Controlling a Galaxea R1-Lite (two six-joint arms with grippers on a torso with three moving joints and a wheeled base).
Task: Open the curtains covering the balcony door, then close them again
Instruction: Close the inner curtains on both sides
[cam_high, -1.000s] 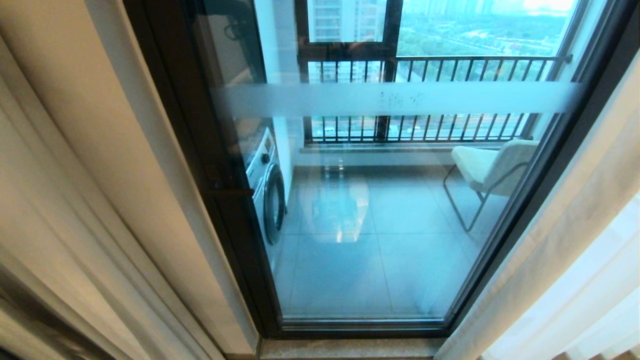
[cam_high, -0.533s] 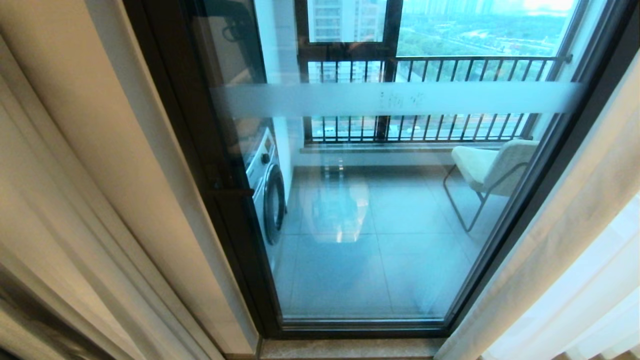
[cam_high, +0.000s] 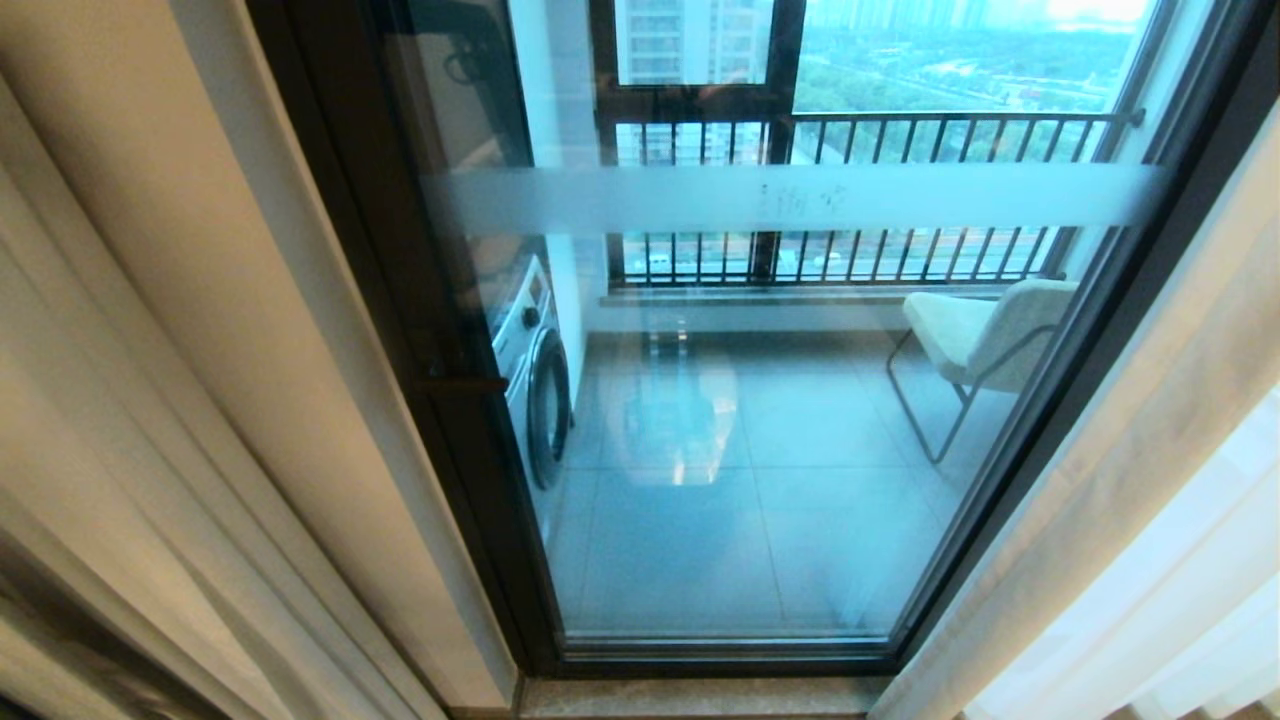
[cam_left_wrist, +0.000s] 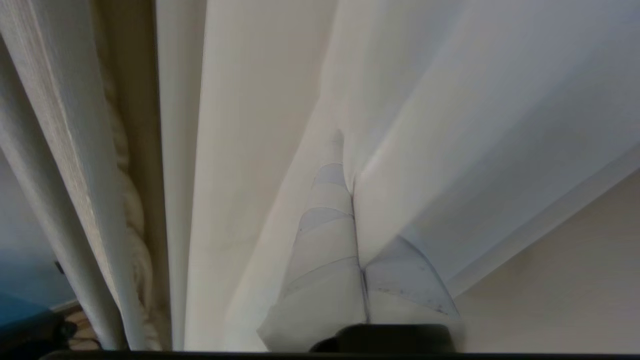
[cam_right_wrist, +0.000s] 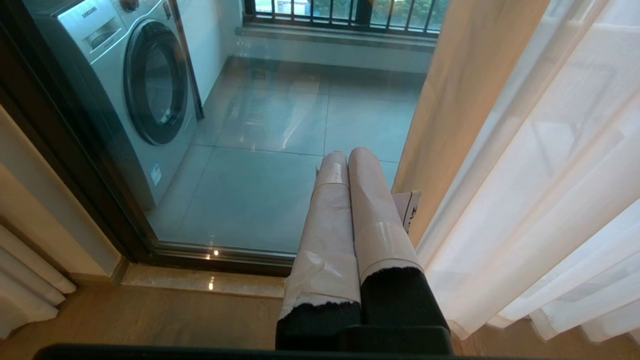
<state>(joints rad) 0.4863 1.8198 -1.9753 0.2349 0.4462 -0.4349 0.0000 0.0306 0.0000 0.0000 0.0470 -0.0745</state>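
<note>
My left gripper (cam_left_wrist: 352, 200) is out of the head view; in its own wrist view it reaches up into the pale fabric at the left side of the door. Its jaws are pressed together, and a fold of curtain (cam_left_wrist: 425, 150) is pinched in the seam between the two taped fingers (cam_left_wrist: 325, 240), with the cloth pulled into creases that run away from the grip. Whether that fold belongs to the sheer panel or the thicker drape beside it I cannot tell from here. Next to it hang more pale pleats and a twisted cord.

My right gripper (cam_right_wrist: 347, 160) hangs low and idle, pointing forward and down toward the door's glass, its jaws closed with the two taped fingers (cam_right_wrist: 372, 210) lying flat against each other and holding nothing. Just beside it hangs the right-hand sheer curtain (cam_right_wrist: 550, 175), and between that and the glass a beige drape (cam_right_wrist: 465, 75).

Farther on, in the head view, the balcony door (cam_high: 800, 200) stands uncovered: its dark frame and frosted band are plain, with the curtains (cam_high: 1180, 600) drawn off to both sides. Through the glass I see a washing machine (cam_high: 535, 370) on the left, a pale chair (cam_high: 980, 330) on the right, and beyond them the black railing (cam_high: 900, 130).
</note>
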